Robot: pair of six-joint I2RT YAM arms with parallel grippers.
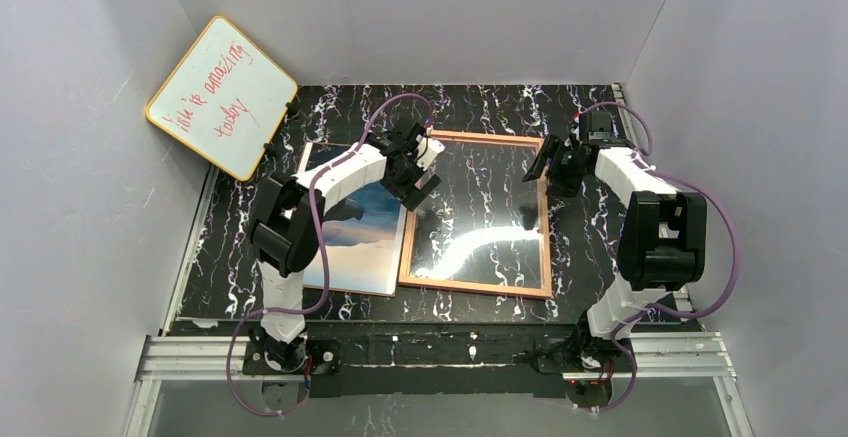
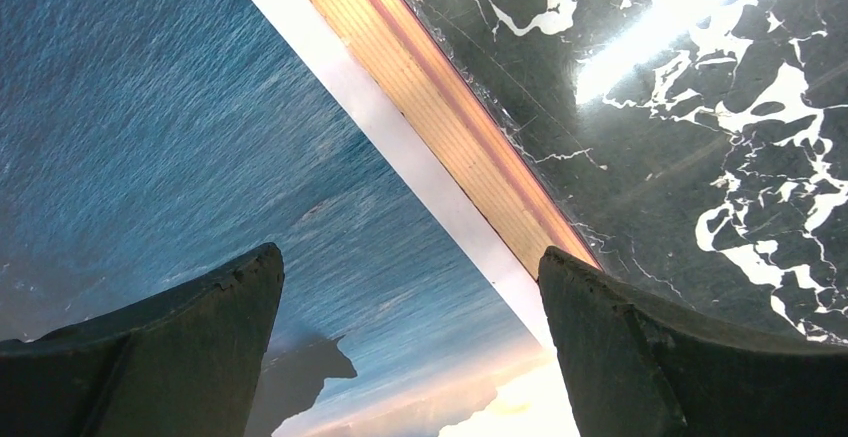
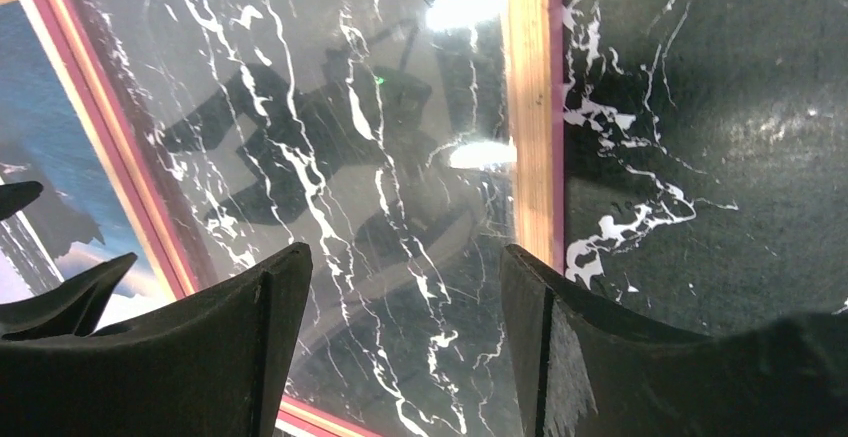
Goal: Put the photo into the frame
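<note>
The photo (image 1: 350, 232), a sea and sunset print, lies face up on the left of the table. Its white right border (image 2: 400, 147) runs along the frame's left rail (image 2: 450, 127). The frame (image 1: 470, 285) lies flat beside it, wood-coloured side up, and the marble table shows through its pane (image 3: 350, 157). My left gripper (image 1: 418, 189) hovers open over that seam; in the left wrist view the left gripper (image 2: 410, 267) has nothing between its fingers (image 2: 200, 347). My right gripper (image 1: 537, 169) stands open above the frame's right rail (image 3: 528, 107); the right wrist view shows the right gripper (image 3: 405, 257) empty.
A yellow-edged whiteboard (image 1: 222, 97) with red writing leans against the back left wall. Grey walls close in the table on three sides. A bright light glare (image 1: 480, 242) lies on the pane. Bare marble table (image 1: 590, 247) lies right of the frame.
</note>
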